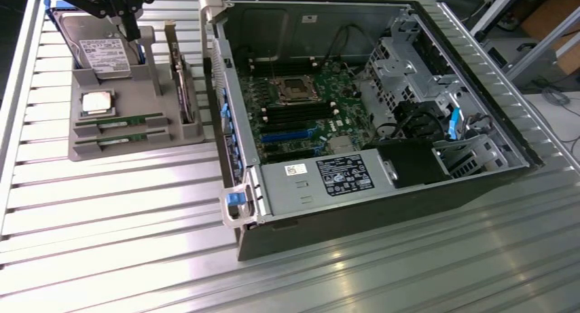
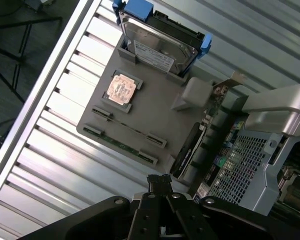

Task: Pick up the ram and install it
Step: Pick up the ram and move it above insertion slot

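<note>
We are hovering our gripper [image 1: 134,34], its fingers pressed together and pinching nothing, high over the near end of the gray holder [image 1: 136,92], by the ram's end toward the computer case. The ram [image 1: 122,122] is lying at this same end, along the holder's near edge. It is sitting close to below the gripper, with the square processor and then the hard drive beyond it. A twin stick [image 1: 122,140] is lying just beside it, parallel, and closest of all to that edge; we are finding nothing to tell the two apart. Both are running lengthwise along the near edge, roughly in line with the grooves of the desk [image 1: 109,211]. Each one is being held at its ends by small gray cradles.

In the wrist view we are looking past the closed gripper [image 2: 160,180] onto the ram [image 2: 130,126] and the twin stick [image 2: 120,145], with their long sides lying across our line of approach.

For room, we are judging the top of the sticks to be free, with bare holder between them and the processor. An upright card [image 1: 186,89] is standing along the holder's edge toward the computer case [image 1: 272,28], near the sticks' ends on that side. The case is lying open just beside the holder, on the exterior view's right, with its motherboard [image 1: 299,133] facing up. The desk is ribbed metal and is throwing glare.
</note>
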